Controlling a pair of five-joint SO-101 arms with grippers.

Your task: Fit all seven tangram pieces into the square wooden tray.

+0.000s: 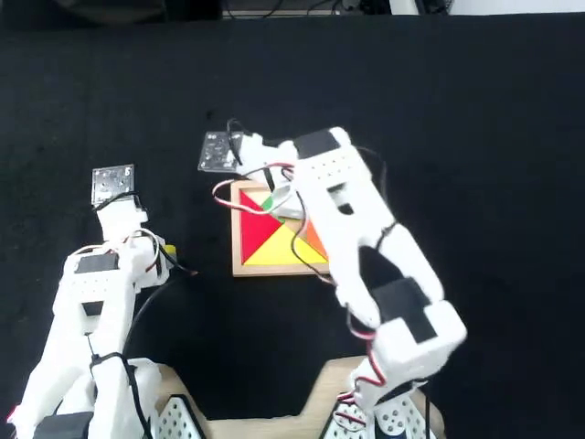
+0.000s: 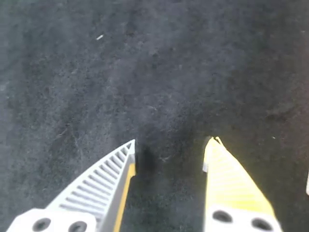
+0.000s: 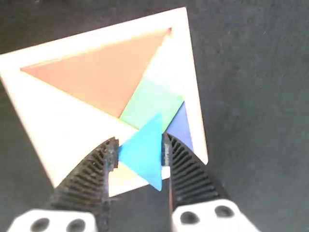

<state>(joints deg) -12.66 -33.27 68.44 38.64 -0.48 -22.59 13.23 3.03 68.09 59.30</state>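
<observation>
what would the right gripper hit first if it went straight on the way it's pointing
Most likely the tray, around the green square and the dark blue piece beside it. The blue triangle in the right gripper would touch before the fingers; depth is hard to judge.

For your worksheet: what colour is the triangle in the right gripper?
Light blue triangle; best in right wrist view.

Right arm crowds the tray; open cloth lies to its left.
The white right arm (image 1: 366, 238) hangs over the square wooden tray (image 1: 236, 238), covering its right half. The right gripper (image 3: 140, 145) clamps a light blue triangular piece (image 3: 147, 162) above the laid pieces. Broad black cloth (image 1: 196, 219) separates the tray from the left gripper (image 2: 169, 150), whose jaws are parted.
</observation>
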